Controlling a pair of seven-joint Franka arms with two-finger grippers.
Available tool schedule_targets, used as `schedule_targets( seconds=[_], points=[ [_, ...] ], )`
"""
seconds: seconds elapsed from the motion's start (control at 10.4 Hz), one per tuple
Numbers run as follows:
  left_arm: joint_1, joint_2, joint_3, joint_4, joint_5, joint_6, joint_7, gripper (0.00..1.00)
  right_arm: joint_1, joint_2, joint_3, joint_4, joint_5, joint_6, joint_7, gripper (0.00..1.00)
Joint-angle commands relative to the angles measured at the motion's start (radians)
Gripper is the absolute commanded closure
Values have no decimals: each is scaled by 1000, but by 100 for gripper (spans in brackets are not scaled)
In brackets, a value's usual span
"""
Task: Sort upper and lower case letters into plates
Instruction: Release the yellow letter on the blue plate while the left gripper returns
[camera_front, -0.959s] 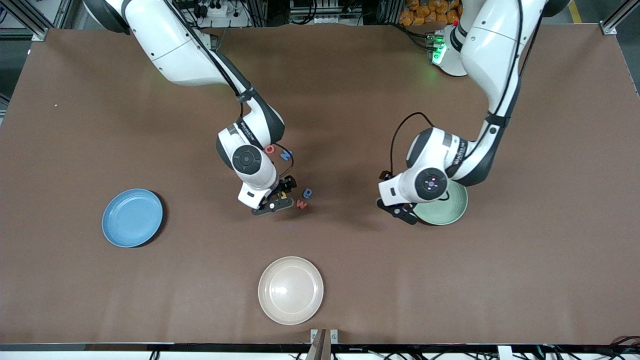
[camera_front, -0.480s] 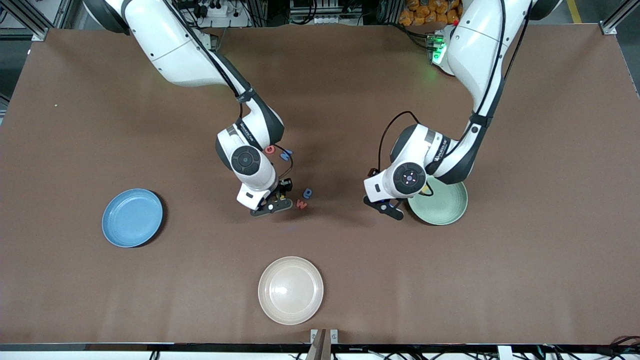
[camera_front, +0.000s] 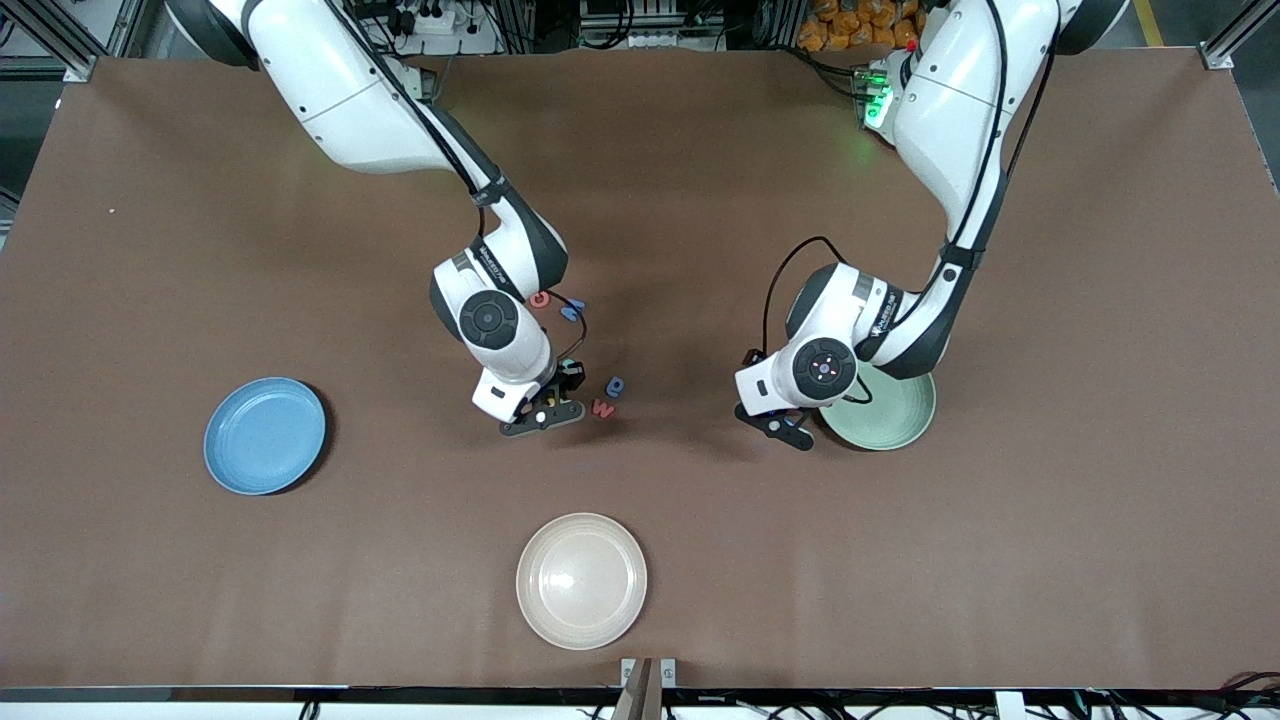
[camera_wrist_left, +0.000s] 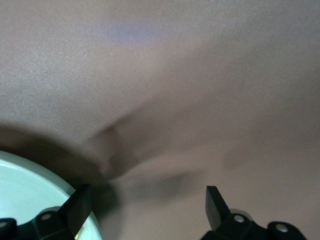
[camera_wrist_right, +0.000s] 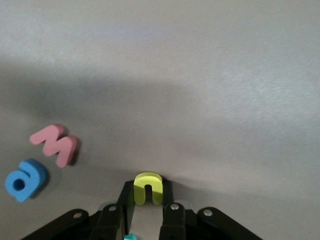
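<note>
My right gripper (camera_front: 545, 408) is low over the table's middle, shut on a yellow letter (camera_wrist_right: 148, 184); the right wrist view shows the gripper (camera_wrist_right: 148, 196) with its fingers clamped on the letter's two sides. A red letter (camera_front: 602, 408) and a blue letter (camera_front: 615, 385) lie just beside it, and both show in the right wrist view, red (camera_wrist_right: 54, 144) and blue (camera_wrist_right: 25, 179). A red ring letter (camera_front: 540, 298) and another blue letter (camera_front: 572, 312) lie close to the right arm's wrist. My left gripper (camera_front: 776, 422) is open and empty beside the pale green plate (camera_front: 895, 412). The light blue plate (camera_front: 265, 435) lies toward the right arm's end.
A cream-white plate (camera_front: 581, 580) lies near the table's front edge. In the left wrist view the green plate's rim (camera_wrist_left: 30, 190) is next to one finger (camera_wrist_left: 77, 205), with bare brown table under the gripper (camera_wrist_left: 146, 206). A teal bit (camera_wrist_right: 131, 237) shows between the right gripper's fingers.
My left gripper moved off the green plate's edge toward the table's middle, then settled back slightly beside the plate. My right gripper stayed nearly in place with the yellow letter.
</note>
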Motion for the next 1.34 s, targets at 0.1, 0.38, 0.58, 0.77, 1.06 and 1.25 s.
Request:
schedule_targets(
  seconds=[0.1, 0.38, 0.58, 0.77, 1.06, 1.25],
  points=[
    [-4, -11, -6, -14, 24, -24, 7, 0, -71, -95, -95, -6, -16, -136, -5, 100],
    [0, 1, -5, -5, 15, -11, 9, 0, -202, -113, -192, -8, -16, -220, -174, 100],
    [8, 15, -1, 10, 8, 20, -11, 0, -301, -113, -213, -2, -28, -220, -314, 100],
    [-39, 30, -8, 34, 4, 53, -102, 0, -359, -107, -256, 0, -123, -209, -390, 96],
    [-209, 101, -12, 160, -38, 63, -491, 0, -395, -106, -255, 0, -120, -218, -379, 0],
    [-312, 95, -14, 159, -40, 63, -818, 0, -408, -113, -255, 6, -111, -220, -376, 0]
  ],
)
